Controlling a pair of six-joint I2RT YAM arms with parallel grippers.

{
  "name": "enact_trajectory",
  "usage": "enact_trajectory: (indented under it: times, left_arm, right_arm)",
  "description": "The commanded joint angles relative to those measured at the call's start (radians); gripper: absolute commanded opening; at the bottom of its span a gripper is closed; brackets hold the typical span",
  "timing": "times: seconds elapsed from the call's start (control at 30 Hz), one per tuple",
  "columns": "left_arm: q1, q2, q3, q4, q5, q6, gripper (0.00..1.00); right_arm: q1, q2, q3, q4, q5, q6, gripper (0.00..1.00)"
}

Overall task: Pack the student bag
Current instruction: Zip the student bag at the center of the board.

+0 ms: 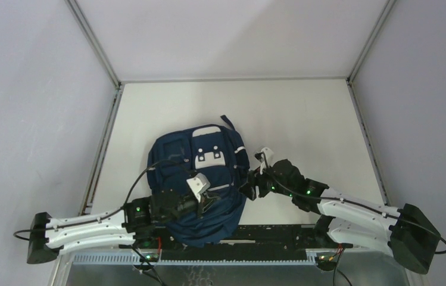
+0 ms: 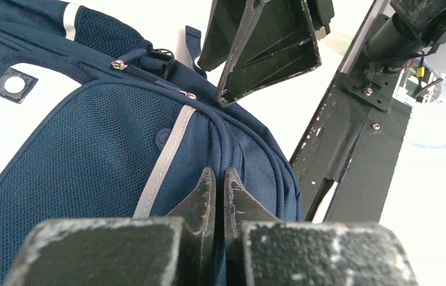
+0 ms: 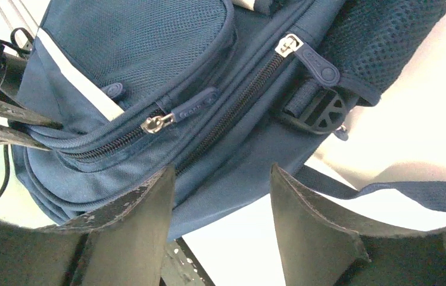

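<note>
The student bag (image 1: 199,179) is a navy backpack with white patches, lying flat on the left half of the table, at its near edge. My left gripper (image 1: 208,202) rests on the bag's near part. In the left wrist view its jaws (image 2: 220,174) are pressed together on the bag's fabric (image 2: 101,137) at a zipper seam. My right gripper (image 1: 250,187) is open at the bag's right side and holds nothing. Its jaws (image 3: 221,179) stand just below the bag's side (image 3: 149,53). Two silver zipper pulls (image 3: 158,123) (image 3: 289,44) sit on closed zips. The right gripper also shows in the left wrist view (image 2: 211,83).
A black rail (image 1: 268,235) runs along the table's near edge, just under the bag's bottom; it also shows in the left wrist view (image 2: 351,155). A loose navy strap (image 3: 399,193) trails onto the white table. Grey walls enclose the table on three sides.
</note>
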Motion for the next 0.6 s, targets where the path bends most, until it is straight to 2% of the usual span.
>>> enact_trajectory:
  times: [0.0,0.2,0.37,0.4,0.5,0.53,0.57]
  left_arm:
    - [0.011,-0.025,-0.015,0.021,-0.078,-0.039,0.00]
    - [0.011,-0.058,-0.019,-0.033,-0.083,-0.137,0.00]
    - [0.011,-0.055,-0.064,-0.041,-0.113,-0.242,0.00]
    - [0.011,-0.052,-0.071,-0.037,-0.129,-0.254,0.04]
    - [0.010,-0.024,-0.039,-0.052,-0.236,-0.259,0.63]
    - [0.011,-0.010,-0.018,-0.050,-0.274,-0.247,0.75]
    - [0.012,0.006,0.005,-0.044,-0.314,-0.232,0.81]
  right_arm:
    - [-0.036,-0.031,0.029,-0.035,-0.053,-0.034,0.67]
    - [-0.040,-0.033,0.047,-0.036,-0.062,-0.021,0.67]
    - [-0.060,-0.041,0.067,-0.046,-0.006,0.074,0.67]
    - [-0.066,-0.043,0.068,-0.046,0.009,0.092,0.67]
    - [-0.078,-0.061,0.067,-0.046,0.083,0.129,0.68]
    - [-0.090,-0.070,0.068,-0.075,0.111,0.141,0.68]
    - [-0.113,-0.079,0.068,-0.088,0.129,0.159,0.68]
